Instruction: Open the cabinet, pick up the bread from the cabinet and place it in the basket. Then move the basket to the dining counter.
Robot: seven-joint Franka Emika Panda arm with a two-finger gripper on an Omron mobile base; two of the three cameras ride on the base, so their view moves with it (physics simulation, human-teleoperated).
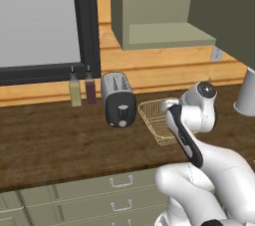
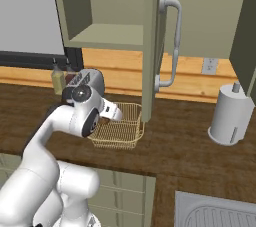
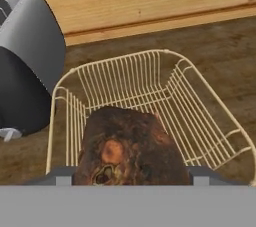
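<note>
The dark-brown bread (image 3: 127, 148) sits between the two fingers of my gripper (image 3: 130, 177), which is shut on it. It hangs just above the near end of the tan wire basket (image 3: 150, 91). The basket (image 1: 155, 120) stands on the dark wood worktop to the right of the toaster, partly behind my arm. From the right base view the basket (image 2: 120, 130) lies below the open cabinet door (image 2: 150, 46) with its silver bar handle (image 2: 173, 41). The olive-green cabinet (image 1: 159, 16) stands open, and its shelf (image 2: 105, 33) is bare.
A silver and black toaster (image 1: 118, 99) stands close to the basket's left side, with two bottles (image 1: 82, 88) behind it. A white paper-towel roll (image 2: 229, 116) is at the right, a sink (image 2: 215, 215) at the front right. Drawers (image 1: 119, 190) run under the worktop.
</note>
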